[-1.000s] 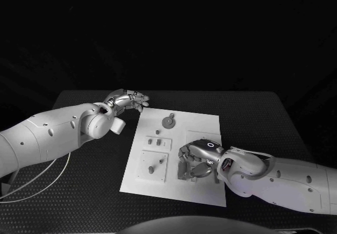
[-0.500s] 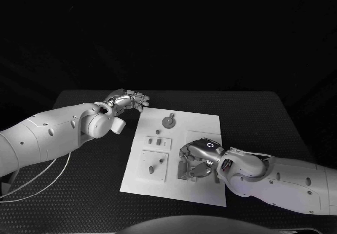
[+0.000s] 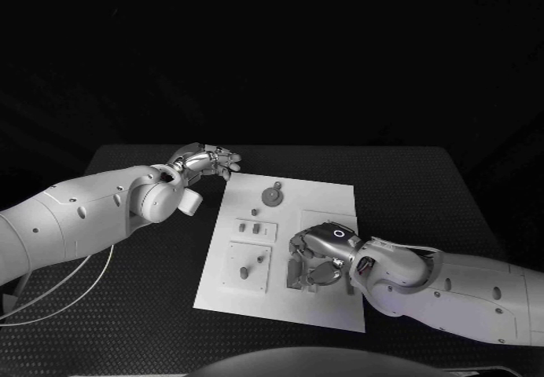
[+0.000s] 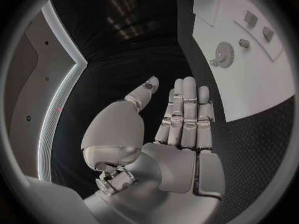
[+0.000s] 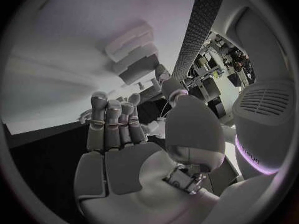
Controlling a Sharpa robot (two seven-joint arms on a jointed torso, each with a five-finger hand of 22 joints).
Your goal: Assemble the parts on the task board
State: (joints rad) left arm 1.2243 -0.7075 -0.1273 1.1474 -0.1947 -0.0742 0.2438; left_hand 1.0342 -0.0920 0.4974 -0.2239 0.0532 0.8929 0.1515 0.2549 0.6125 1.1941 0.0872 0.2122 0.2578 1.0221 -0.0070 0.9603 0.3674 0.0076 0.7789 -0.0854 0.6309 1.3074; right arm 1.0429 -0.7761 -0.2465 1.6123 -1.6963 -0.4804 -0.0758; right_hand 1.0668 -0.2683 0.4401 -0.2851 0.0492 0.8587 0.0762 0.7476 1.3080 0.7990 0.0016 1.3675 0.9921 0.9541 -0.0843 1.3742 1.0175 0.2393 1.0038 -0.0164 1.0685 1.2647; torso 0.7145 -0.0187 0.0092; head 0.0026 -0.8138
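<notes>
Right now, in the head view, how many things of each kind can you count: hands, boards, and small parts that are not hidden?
Hands: 2, left hand and right hand
Task board: 1
Gear-shaped part: 1
Other small parts: at least 5
Total: at least 9; the right hand may hide more.

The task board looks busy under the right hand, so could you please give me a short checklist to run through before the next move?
1. Task board lies flat on the black table: ok.
2. Left hand is off the board, past its far left corner, holding nothing, fingers straight: ok.
3. Right hand is low over the board's near right part: ok.
4. Whether the right hand grips a part: cannot tell, its fingers hide what lies beneath.
5. Gear-shaped part at the far end of the board is untouched and free of both hands: ok.
6. Two small parts at mid board sit in their place: ok.
</notes>
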